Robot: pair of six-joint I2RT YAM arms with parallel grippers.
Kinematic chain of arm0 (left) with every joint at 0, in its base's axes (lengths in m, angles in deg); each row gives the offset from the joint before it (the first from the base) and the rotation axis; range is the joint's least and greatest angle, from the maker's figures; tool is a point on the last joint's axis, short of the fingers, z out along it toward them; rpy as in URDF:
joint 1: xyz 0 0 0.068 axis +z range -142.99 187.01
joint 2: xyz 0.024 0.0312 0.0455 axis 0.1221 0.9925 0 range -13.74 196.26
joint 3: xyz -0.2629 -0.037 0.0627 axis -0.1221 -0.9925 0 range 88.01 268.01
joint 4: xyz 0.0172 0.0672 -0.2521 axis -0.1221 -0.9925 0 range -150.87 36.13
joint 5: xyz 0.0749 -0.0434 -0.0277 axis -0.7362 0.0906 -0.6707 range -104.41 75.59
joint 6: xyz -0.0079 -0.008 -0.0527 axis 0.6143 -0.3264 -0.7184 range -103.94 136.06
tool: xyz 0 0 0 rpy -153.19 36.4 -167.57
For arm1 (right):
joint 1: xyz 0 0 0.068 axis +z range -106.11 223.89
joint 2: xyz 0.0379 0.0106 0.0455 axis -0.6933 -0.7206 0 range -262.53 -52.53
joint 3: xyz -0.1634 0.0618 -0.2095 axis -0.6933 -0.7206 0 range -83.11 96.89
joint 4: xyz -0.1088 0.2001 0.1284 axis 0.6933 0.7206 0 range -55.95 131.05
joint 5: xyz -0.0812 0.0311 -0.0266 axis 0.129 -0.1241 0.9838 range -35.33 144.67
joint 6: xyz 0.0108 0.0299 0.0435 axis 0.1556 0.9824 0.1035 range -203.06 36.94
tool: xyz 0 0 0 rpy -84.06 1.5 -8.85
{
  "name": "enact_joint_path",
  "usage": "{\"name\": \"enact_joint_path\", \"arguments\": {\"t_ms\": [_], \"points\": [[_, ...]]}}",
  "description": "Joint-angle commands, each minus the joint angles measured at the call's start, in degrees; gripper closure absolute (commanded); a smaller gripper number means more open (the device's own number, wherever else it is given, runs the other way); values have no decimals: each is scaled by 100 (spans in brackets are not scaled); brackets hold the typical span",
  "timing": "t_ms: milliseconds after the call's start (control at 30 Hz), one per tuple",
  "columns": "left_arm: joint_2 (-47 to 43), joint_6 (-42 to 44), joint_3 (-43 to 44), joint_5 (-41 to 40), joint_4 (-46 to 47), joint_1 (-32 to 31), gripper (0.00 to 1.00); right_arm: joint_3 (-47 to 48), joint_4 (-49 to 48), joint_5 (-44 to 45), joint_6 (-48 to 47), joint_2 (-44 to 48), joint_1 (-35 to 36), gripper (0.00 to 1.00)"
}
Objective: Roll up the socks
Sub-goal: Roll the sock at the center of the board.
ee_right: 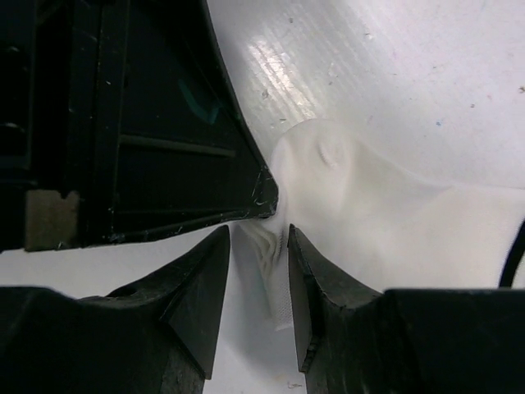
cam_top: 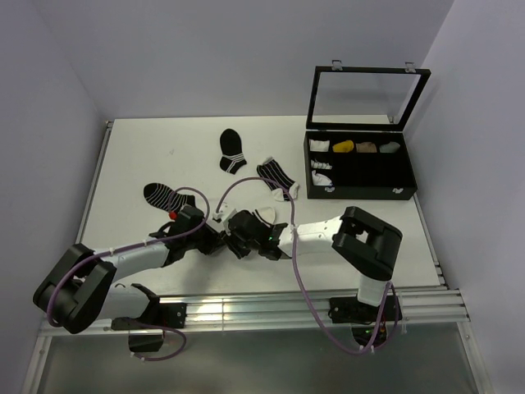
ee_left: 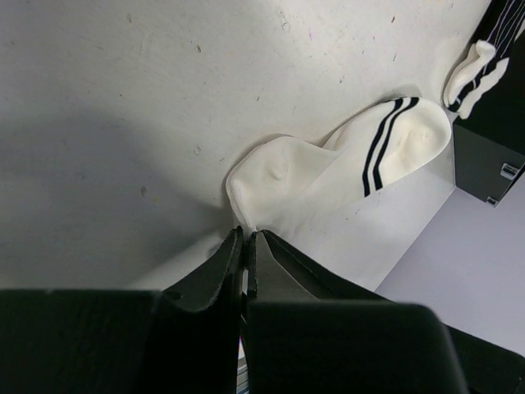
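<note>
From where I stand I count four loose socks on the table (cam_top: 148, 156). No two make a pair. The white sock (cam_top: 263, 215), with two black stripes round its cuff, lies near the front middle where the two arms meet. The striped sock (cam_top: 277, 176), black and white with a white toe, lies near it, a little further back. The other two are a black sock with white bands (cam_top: 232, 152) at one end, toward the back, and a black sock with thin stripes (cam_top: 164, 195) off to the left. Those two lie well apart from each other.

Both arms reach in low and meet at the toe end of the white sock. The left fingers (ee_left: 236, 250) are pressed together with only a hairline between them. The sock's toe edge comes right up to their tips, but I cannot tell whether any cloth is caught in there. The right fingers (ee_right: 220, 254) are parted around a wrinkled fold of the white sock (ee_right: 369, 205), which bunches up between them. In that wrist view the tip of the left fingers sits just beside the same fold. The rest of the white sock (ee_left: 328, 172) lies spread on the table, cuff end farthest from the left fingers.

At the right rear stands one black box (cam_top: 361, 194) with its glass lid (cam_top: 369, 72) raised. In its compartments I make out about six small bundles (cam_top: 344, 147): four along the back row and two striped ones at the left.
</note>
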Motion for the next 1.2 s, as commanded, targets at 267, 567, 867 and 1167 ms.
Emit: {"name": "enact_joint_path", "arguments": {"t_ms": [267,567,867,1167], "points": [[-19,-262,215,107,-128,-43,97,-13,-379,1009,-173,139,285,61],[-10,-429,206,142,-164,-43,97,31,-361,1158,-261,-37,452,64],[-63,-500,267,125,-313,-43,97,-13,-318,1255,-323,-99,504,64],[-19,-526,347,142,-357,-43,96,22,-265,1342,-367,-213,557,62]]}}
